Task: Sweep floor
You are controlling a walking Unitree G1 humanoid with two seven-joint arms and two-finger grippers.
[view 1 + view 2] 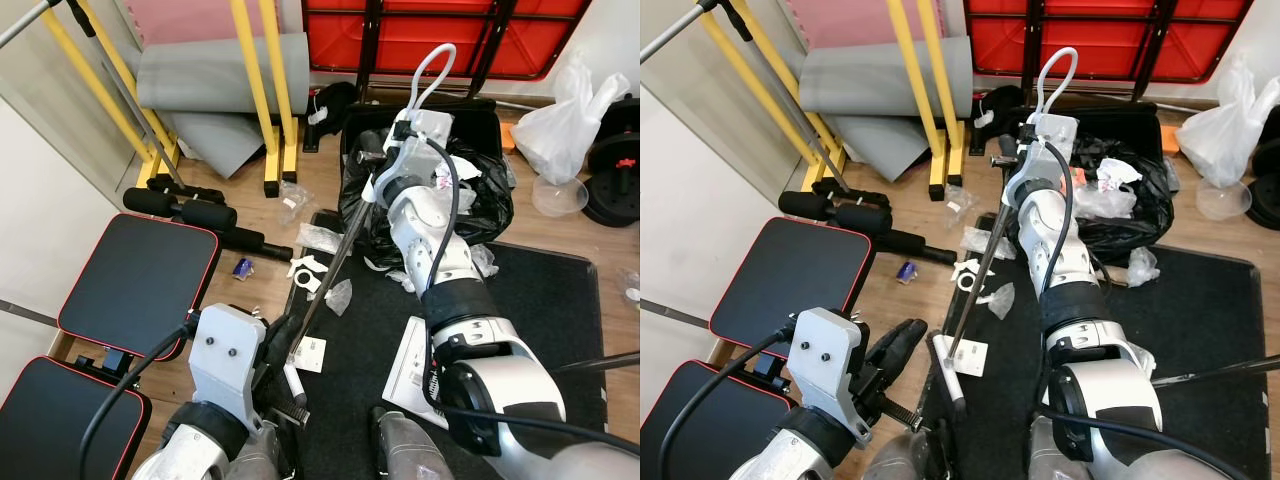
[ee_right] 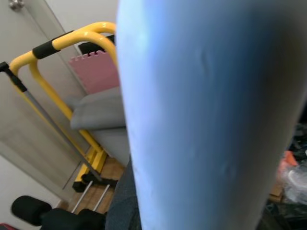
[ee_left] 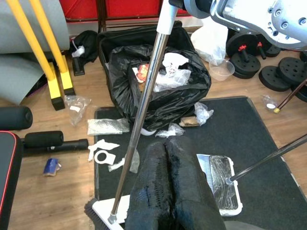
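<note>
- Right pincer (image 1: 1012, 192) clamped on the upper end of the broom handle (image 1: 335, 272), above the black rubbish bag (image 3: 182, 96)
- Left pincer (image 3: 168, 184) pressed together, holding nothing, just beside the white broom head (image 1: 948, 372) on the dark mat (image 1: 540, 300)

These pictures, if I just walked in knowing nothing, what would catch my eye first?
Probably the right gripper, stretched out ahead and clamped on the top of a long broom handle that slants down to the black mat. Just beyond it sits a black rubbish bag stuffed with wrappers, with scraps of plastic and paper scattered on the wooden floor and mat edge. A red-trimmed black weight bench stands to the robot's left.
</note>
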